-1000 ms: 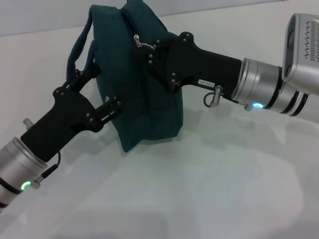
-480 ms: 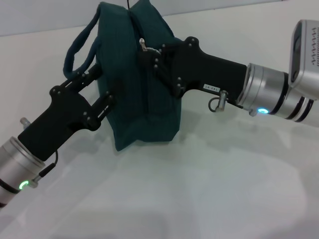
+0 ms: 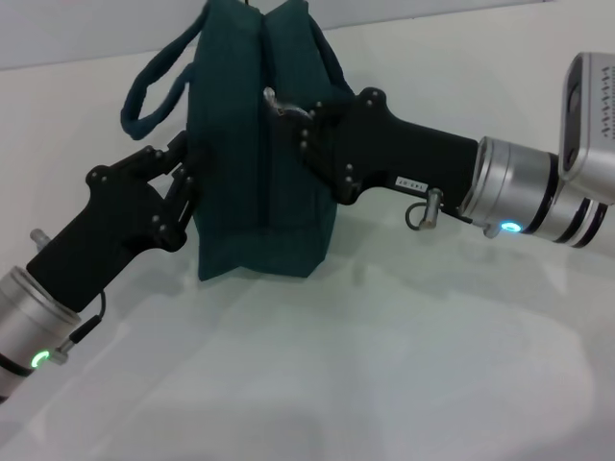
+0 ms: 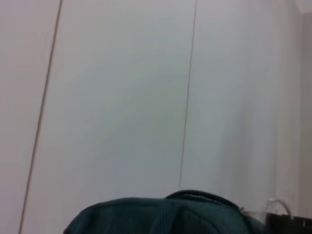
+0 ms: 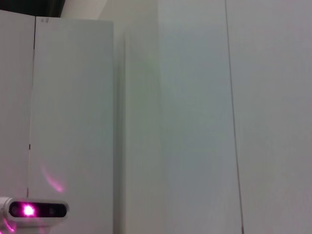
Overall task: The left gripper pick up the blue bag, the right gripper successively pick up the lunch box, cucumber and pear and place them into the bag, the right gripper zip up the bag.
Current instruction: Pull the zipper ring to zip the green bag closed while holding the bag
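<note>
The blue bag (image 3: 255,163) stands upright on the white table, one loop handle (image 3: 146,88) hanging to its left, the other on its right. My left gripper (image 3: 181,182) is pressed against the bag's left end, its fingers closed on the fabric. My right gripper (image 3: 288,108) reaches in from the right and is shut on the metal zipper pull (image 3: 273,96) high on the bag. The left wrist view shows the bag's top (image 4: 161,214) and the ring pull (image 4: 277,206). The lunch box, cucumber and pear are out of view.
The white table (image 3: 404,346) stretches in front of and to the right of the bag. The right wrist view shows only white wall panels and a small device with a pink light (image 5: 30,210).
The bag has swung from a leftward lean to upright and shifted a little left. My left gripper has closed in on its end. My right gripper has stayed on the zipper pull.
</note>
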Available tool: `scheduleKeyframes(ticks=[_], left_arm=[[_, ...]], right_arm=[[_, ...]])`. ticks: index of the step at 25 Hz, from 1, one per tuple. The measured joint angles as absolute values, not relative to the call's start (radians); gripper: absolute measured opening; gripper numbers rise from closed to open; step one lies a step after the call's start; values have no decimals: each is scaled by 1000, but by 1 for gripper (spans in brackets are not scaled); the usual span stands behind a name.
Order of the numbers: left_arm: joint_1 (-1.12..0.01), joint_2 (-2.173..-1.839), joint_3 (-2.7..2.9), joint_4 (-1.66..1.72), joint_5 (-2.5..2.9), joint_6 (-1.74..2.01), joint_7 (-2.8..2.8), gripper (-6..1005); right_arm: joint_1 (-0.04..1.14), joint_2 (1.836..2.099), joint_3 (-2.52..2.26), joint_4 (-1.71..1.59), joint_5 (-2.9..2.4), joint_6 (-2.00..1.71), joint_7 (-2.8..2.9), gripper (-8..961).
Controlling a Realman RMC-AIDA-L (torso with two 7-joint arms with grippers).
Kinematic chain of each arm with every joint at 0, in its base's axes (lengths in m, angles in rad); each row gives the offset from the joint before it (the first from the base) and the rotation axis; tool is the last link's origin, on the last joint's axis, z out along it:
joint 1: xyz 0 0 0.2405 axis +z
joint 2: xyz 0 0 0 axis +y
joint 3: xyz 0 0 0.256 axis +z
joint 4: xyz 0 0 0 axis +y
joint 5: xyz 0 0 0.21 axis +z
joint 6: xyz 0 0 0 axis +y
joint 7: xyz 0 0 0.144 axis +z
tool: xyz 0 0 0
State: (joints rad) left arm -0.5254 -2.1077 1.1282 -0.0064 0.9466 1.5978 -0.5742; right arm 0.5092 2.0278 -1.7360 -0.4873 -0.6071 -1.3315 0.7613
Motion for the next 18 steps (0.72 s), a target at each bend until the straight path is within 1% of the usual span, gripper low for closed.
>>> scheduleKeyframes(ticks=[6, 7, 12, 16, 18], left_arm=[[-520, -2108, 1125, -6, 939, 1598, -572, 108], [-519, -2108, 1125, -6, 939, 1598, -572, 103], [-516, -2107, 1125, 3, 939, 1600, -572, 78], [-511, -2104, 1128, 17, 937, 1600, -572, 58], [-510, -2103, 1130, 22, 937, 1600, -571, 53]], right_arm=[[509, 2025, -1747, -471, -615, -1358, 763, 76], [508, 2025, -1747, -469, -614, -1365, 764, 76], [486, 2023, -1747, -466, -613, -1380, 778, 183], [460, 2020, -1737, -469, -608, -1382, 778, 434], [455, 2018, -1736, -473, -607, -1386, 779, 432]])
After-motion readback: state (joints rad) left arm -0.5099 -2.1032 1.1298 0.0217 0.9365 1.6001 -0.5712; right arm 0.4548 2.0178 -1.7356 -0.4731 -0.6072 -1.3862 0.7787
